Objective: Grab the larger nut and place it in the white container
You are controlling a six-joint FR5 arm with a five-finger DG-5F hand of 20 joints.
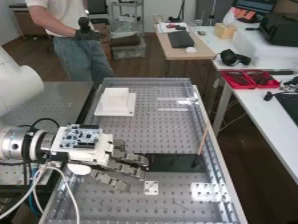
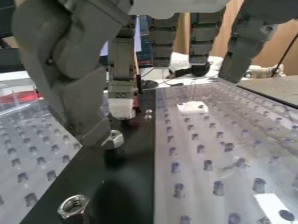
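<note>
Two metal nuts lie on a glossy black slab (image 1: pixel 174 163) set across the perforated counter (image 1: pixel 143 136), with the hand (image 1: pixel 126 167) over the slab's end, its fingers extended and loosely spread. In the wrist view, one nut (image 2: pixel 114 139) sits just beside the tip of the thumb (image 2: pixel 92 131); whether they touch cannot be told. The second nut (image 2: pixel 73 206) rests apart from it on the same slab, near its edge. Which of the two is larger is unclear from this angle.

One white container (image 1: pixel 105 111), square in outline, sits on the counter well apart from the slab. One small white plate (image 1: pixel 151 188) lies flat on the other side of the slab, and one slender brown stick (image 1: pixel 202 141) leans at a tilt by the slab's end. Metal rails edge the counter, whose pale surface carries rows of round holes.

Across the room, a dark wood floor (image 1: pixel 147 68) runs under two desks: one wood-topped (image 1: pixel 205 53) with one black pouch (image 1: pixel 181 39) on it, the other white (image 1: pixel 265 111), bearing two red trays (image 1: pixel 240 87) side by side.
</note>
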